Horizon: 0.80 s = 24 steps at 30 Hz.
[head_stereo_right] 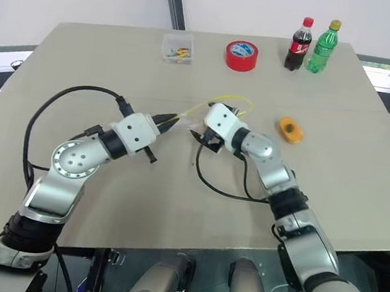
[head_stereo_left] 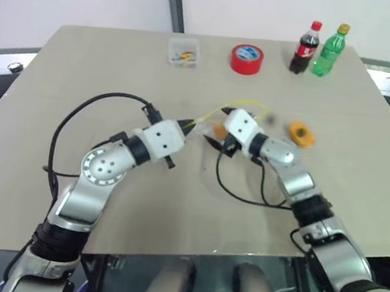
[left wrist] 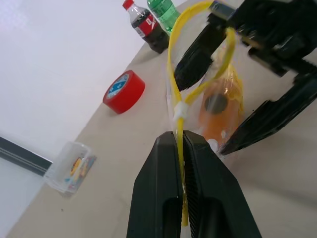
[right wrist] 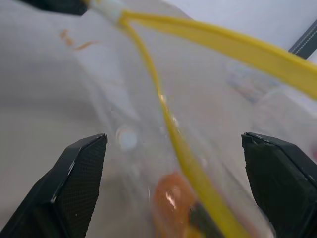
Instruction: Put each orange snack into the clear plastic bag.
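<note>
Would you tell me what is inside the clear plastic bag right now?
One orange snack with a dark centre mark lies inside the clear plastic bag. Its lower end is partly covered by the yellow seal strip.

A tan table (head_stereo_left: 70, 173) carries four things along its far edge. A small clear box (head_stereo_left: 184, 52) of coloured bits sits toward the left, and a red tape roll (head_stereo_left: 246, 58) with a blue and white label lies flat a little to its right. Further right, a cola bottle (head_stereo_left: 306, 48) with a red cap stands upright just beside a green bottle (head_stereo_left: 330, 50) with a yellow cap.
</note>
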Each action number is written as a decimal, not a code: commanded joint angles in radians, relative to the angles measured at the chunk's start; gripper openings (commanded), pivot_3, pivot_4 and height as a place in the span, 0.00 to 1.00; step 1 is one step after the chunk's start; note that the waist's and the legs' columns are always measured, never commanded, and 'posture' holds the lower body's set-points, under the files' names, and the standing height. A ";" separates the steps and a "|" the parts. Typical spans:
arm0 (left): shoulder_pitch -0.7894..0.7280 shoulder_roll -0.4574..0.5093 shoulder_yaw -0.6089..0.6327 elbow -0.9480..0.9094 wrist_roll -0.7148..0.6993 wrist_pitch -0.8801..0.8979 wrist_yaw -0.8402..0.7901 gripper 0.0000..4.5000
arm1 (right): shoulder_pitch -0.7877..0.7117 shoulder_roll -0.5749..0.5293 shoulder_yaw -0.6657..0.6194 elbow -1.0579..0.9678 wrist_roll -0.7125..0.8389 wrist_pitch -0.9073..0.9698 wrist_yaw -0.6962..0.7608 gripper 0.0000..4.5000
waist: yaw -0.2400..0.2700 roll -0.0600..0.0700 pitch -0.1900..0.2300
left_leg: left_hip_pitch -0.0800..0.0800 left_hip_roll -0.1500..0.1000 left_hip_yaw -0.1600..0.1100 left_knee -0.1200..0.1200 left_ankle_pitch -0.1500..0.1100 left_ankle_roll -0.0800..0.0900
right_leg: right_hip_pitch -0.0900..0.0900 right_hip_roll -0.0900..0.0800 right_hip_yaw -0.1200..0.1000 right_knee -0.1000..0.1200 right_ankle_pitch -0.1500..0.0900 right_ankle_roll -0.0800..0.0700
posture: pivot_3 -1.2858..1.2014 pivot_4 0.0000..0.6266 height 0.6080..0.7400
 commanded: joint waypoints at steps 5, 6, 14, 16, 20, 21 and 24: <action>-0.031 -0.021 0.010 -0.001 -0.021 0.011 0.010 0.00 | 0.168 -0.174 -0.166 -0.487 0.194 0.340 0.117 0.99 | 0.004 0.000 0.000 | -0.001 0.000 0.000 0.000 0.000 0.000 | 0.000 0.000 0.000 0.000 0.000 0.000 | 0.52 0.24 1.00; -0.038 -0.023 0.009 0.007 -0.022 0.009 0.009 0.00 | 0.187 -0.190 -0.212 -0.547 0.244 0.404 0.115 0.99 | 0.004 0.000 0.000 | 0.000 0.000 0.000 0.000 0.000 0.000 | 0.000 0.000 0.000 0.000 0.000 0.000 | 0.52 0.24 1.00; -0.064 -0.034 0.001 0.036 -0.024 -0.008 0.006 0.00 | 0.202 -0.243 -0.328 -0.599 0.246 0.570 -0.024 0.99 | 0.007 0.000 0.000 | 0.000 0.000 0.000 0.001 -0.001 0.001 | 0.001 0.000 0.000 0.000 0.000 0.000 | 0.52 0.24 1.00; -0.062 -0.035 -0.001 0.034 -0.029 -0.012 0.002 0.00 | 0.199 -0.268 -0.309 -0.533 0.183 0.554 -0.064 0.99 | 0.011 0.000 0.000 | 0.000 0.000 0.000 0.001 0.000 0.001 | 0.001 -0.001 0.000 0.000 0.000 0.000 | 0.52 0.24 1.00; -0.056 -0.032 -0.002 0.025 -0.036 -0.014 -0.004 0.00 | 0.191 -0.261 -0.295 -0.355 0.130 0.529 -0.116 0.99 | 0.016 0.000 0.000 | 0.000 0.000 0.001 0.001 0.000 0.000 | 0.001 -0.001 0.000 0.000 0.000 0.000 | 0.52 0.24 1.00; -0.055 -0.032 -0.001 0.023 -0.038 -0.012 -0.004 0.00 | 0.182 -0.259 -0.291 -0.310 0.114 0.506 -0.130 0.99 | 0.016 0.000 0.000 | 0.000 0.000 0.001 0.001 0.000 0.000 | 0.001 -0.001 0.000 0.000 0.000 0.000 | 0.52 0.24 1.00; -0.052 -0.029 0.004 0.018 -0.041 -0.009 -0.005 0.00 | 0.142 -0.244 -0.298 -0.189 0.101 0.458 -0.157 0.99 | 0.016 0.000 0.000 | 0.000 0.000 0.002 0.001 0.000 0.000 | 0.001 -0.001 0.001 0.000 0.000 0.000 | 0.52 0.24 1.00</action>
